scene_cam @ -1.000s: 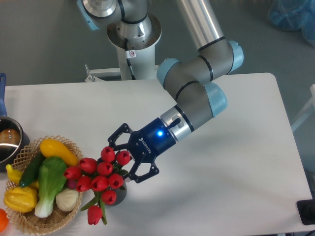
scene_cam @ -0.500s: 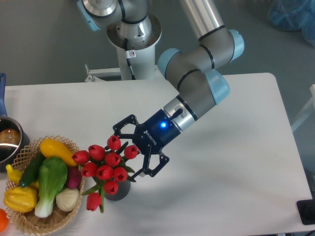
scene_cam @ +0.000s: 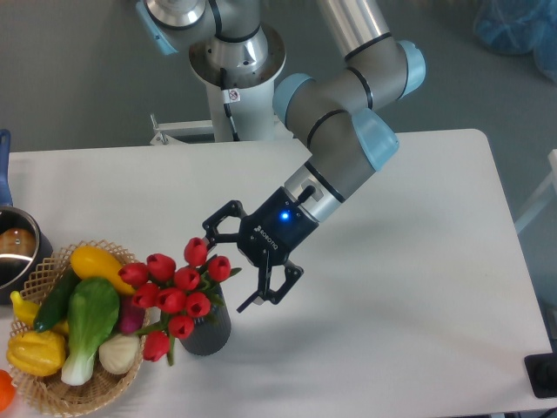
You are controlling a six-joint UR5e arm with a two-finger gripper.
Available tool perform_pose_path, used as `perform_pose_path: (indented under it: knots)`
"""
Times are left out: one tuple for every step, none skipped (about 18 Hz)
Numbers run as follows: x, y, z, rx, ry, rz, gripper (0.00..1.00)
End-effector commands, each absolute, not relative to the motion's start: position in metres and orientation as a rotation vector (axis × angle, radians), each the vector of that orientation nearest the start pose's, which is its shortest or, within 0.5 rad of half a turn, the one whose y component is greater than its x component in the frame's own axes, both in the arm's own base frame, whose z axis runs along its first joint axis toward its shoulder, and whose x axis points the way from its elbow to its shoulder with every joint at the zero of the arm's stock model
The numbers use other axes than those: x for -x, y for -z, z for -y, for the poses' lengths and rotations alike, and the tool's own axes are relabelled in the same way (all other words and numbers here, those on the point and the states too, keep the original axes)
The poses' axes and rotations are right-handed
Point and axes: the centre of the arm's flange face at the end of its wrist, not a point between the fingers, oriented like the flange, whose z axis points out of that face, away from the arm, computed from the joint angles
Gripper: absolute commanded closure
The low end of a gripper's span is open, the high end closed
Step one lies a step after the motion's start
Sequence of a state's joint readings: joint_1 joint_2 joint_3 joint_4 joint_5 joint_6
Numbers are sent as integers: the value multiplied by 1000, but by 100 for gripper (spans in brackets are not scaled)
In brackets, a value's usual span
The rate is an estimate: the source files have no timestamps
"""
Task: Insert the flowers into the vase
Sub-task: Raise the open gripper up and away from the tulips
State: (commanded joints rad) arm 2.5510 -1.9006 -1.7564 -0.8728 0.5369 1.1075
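Pictured over the white tabletop [scene_cam: 418, 287]: tool [scene_cam: 233, 268] spread wide, gripping nothing, fingers to either side of the upper right edge of the flowers [scene_cam: 172, 292]. Seen just left and slightly below the tool, the bunch of red buds, heads fanned over and mostly hiding the mouth of the vase [scene_cam: 209, 329]. Stood directly under the bunch, that dark vase, upright, with stems apparently down inside it, though not plainly visible behind the blooms. Leaned leftward from the vase, the lower buds, overhanging the rim of the wicker basket [scene_cam: 52, 396] with its toy vegetables. Judged close to done, with the bunch seemingly seated; called for next, by the look of it, a clean pull-away up and to the right of the vase, along the line of the forearm, without snagging the nearest bud between the fingers.

Compared with half a second earlier: tool found a little higher and turned slightly, farther from the vase. Shifted too, the bunch, buds sitting a touch left and higher in the picture, and the vase itself more exposed on its right side. Against the view a full second back: tool drawn slightly back from the blooms it had then been pressed among. Left where they were beside the vase: basket and, at the far left edge, metal pot [scene_cam: 13, 252].
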Motion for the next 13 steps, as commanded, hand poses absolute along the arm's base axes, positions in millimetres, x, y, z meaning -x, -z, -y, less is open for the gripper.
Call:
perform_pose_path:
  knots:
    - [365, -338, -508, 2117, 440, -245, 0]
    - [365, -339, -507, 2117, 439, -243, 0]
    - [367, -340, -504, 2119, 433, -237, 0]
    - [371, -344, -499, 2126, 415, -232, 0]
    - [372, -348, -496, 2142, 393, -231, 0]
    - [375, -351, -492, 2187, 349, -235, 0]
    - [377, -355, -488, 2226, 309, -235, 0]
    - [380, -359, -484, 2270, 261, -239, 0]
    - [382, -362, -480, 2312, 206, -261, 0]
    - [386, -366, -475, 2358, 140, -288, 0]
    - [392, -367, -468, 2403, 88, -299, 0]
    - [394, -368, -463, 2441, 46, -306, 0]
    - [398, -373, -459, 2475, 3, -303, 0]
